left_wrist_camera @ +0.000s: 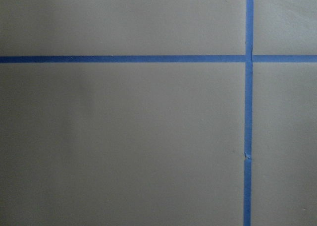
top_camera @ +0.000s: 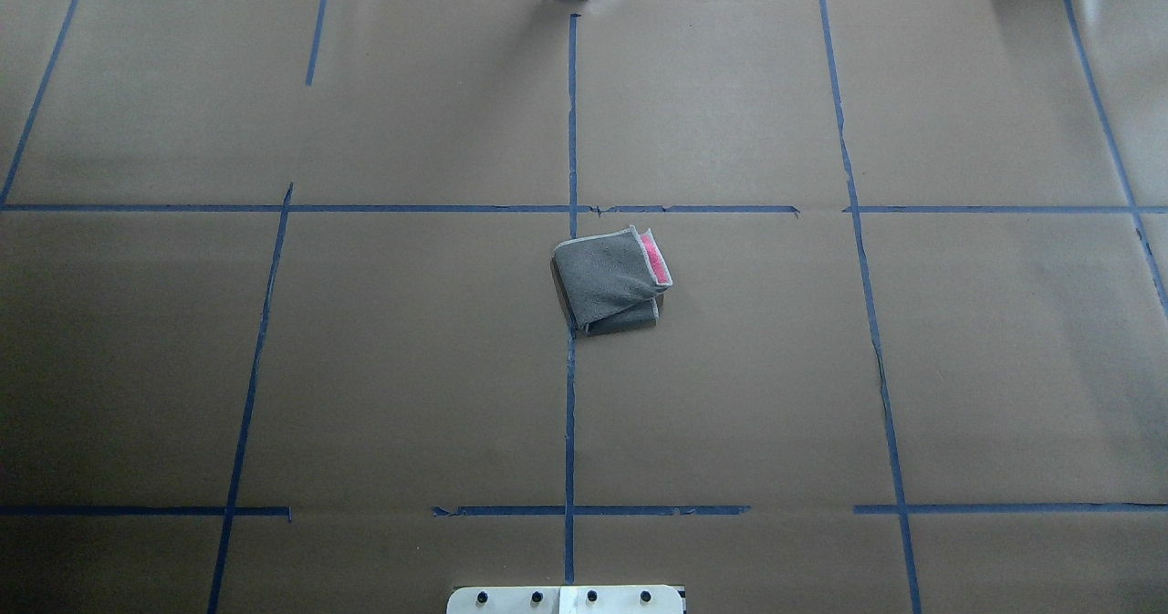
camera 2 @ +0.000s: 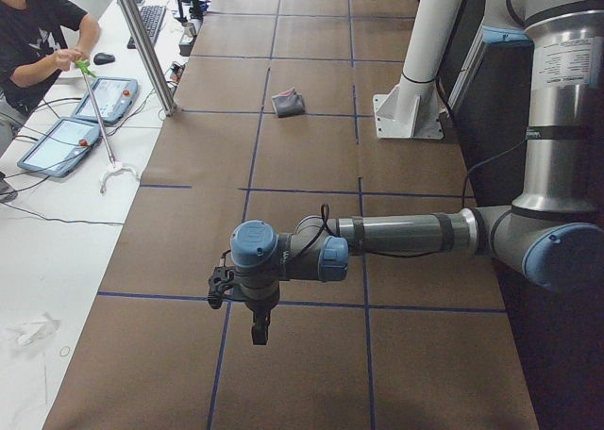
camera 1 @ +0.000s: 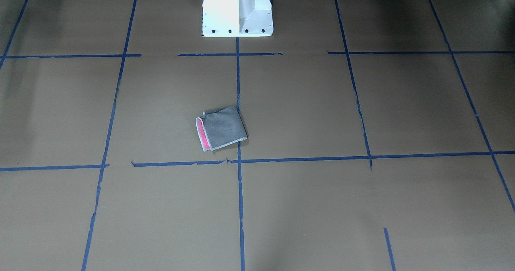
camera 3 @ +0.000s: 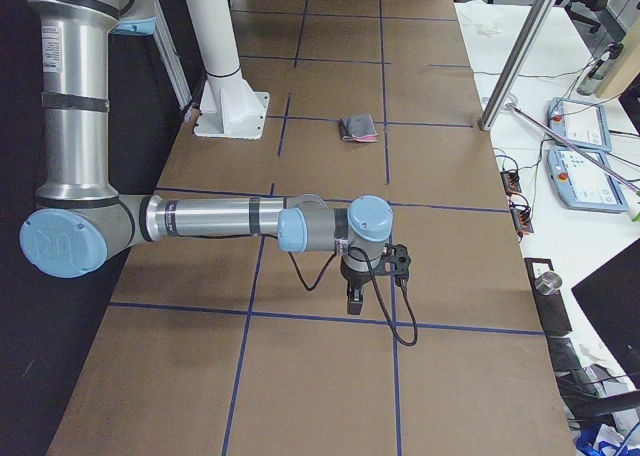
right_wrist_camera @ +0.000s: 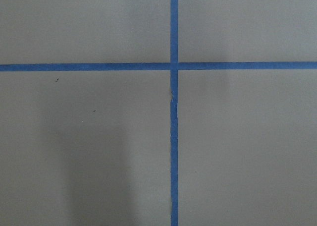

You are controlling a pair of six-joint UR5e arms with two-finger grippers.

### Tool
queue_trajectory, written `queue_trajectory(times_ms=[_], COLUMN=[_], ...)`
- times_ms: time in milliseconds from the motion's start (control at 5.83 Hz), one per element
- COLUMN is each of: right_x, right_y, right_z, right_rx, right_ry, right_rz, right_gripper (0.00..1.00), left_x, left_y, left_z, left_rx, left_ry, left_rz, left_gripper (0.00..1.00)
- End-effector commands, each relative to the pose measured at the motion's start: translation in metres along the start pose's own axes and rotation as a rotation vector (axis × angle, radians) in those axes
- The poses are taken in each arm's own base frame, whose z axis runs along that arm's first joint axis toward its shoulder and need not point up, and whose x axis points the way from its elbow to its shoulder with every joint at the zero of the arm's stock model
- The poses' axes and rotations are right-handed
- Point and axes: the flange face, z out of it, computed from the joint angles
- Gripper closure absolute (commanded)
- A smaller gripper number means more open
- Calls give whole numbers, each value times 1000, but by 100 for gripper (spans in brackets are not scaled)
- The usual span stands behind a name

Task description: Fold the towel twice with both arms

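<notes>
The towel (top_camera: 610, 278) lies folded into a small bundle near the table's middle, dark grey face up with a pink strip along one edge. It also shows in the front view (camera 1: 221, 128), the left side view (camera 2: 288, 103) and the right side view (camera 3: 358, 128). My left gripper (camera 2: 259, 334) hangs over the table's left end, far from the towel, seen only in the left side view. My right gripper (camera 3: 355, 301) hangs over the right end, seen clearly only in the right side view. I cannot tell whether either is open or shut. Both wrist views show only brown paper and blue tape.
The table is covered with brown paper (top_camera: 411, 368) marked by a grid of blue tape (top_camera: 570, 413). The white pedestal base (camera 1: 237, 11) stands at the robot's side. An operator (camera 2: 38, 34) with a grabber stick, tablets (camera 2: 104, 100) and a metal pole (camera 2: 142, 43) are beyond the far edge.
</notes>
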Motion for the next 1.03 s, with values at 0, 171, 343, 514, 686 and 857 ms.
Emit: queue_trajectory(times_ms=[0,171,343,514,686,857], right_x=[-1,-2,-1,-3,-4,-4], right_y=[-1,-1,-2,-2,-6,-4], right_z=[0,-1,-1,-2,-3,-3], right_rx=[0,2,2,4,4,4], right_ry=[0,0,1,0,1,0], right_rz=[-2,-4,-1,-3,-3,-3], right_gripper=[0,0,0,0,0,0], left_x=[2,2,8,8,6,5], left_y=[-2,-2,-5,-5,0,-4], left_z=[-2,-1,-10,-7,-6,-4], left_rx=[4,0,20,17,26,31], left_ry=[1,1,-1,-7,-12,-6], left_rz=[3,2,17,25,41,35], left_gripper=[0,0,0,0,0,0])
